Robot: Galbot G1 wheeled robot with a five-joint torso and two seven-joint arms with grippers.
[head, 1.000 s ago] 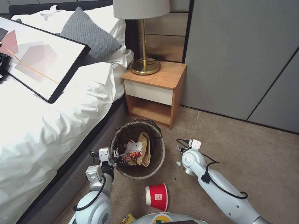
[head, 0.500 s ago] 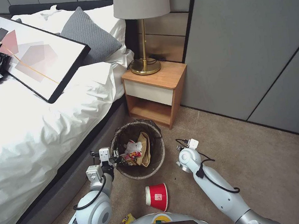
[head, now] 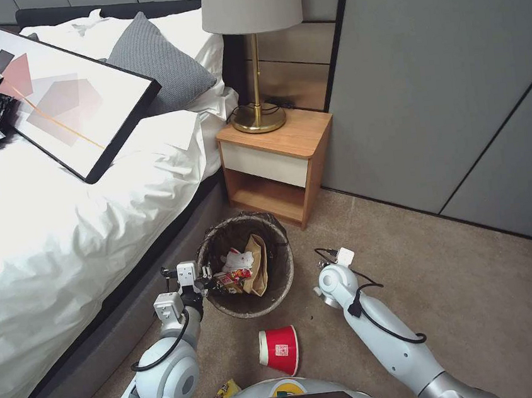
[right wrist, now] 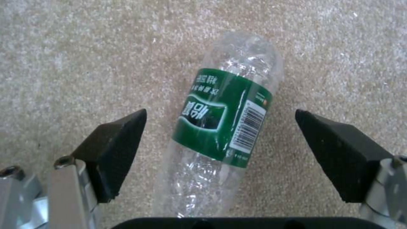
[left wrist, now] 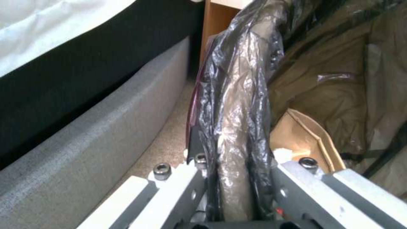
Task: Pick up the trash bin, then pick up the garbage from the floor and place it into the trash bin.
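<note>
I have the left gripper (left wrist: 237,190) clamped on the bagged rim of the trash bin (head: 246,265) beside the bed (head: 60,233) to steady it, while the right gripper (right wrist: 220,156) hangs wide-fingered astride the bottle (right wrist: 220,127) lying on the carpet (right wrist: 85,63), ready to close.

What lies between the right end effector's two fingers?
In the right wrist view, the bottle lies on the carpet between the open fingers of the right end effector; neither finger touches it.
</note>
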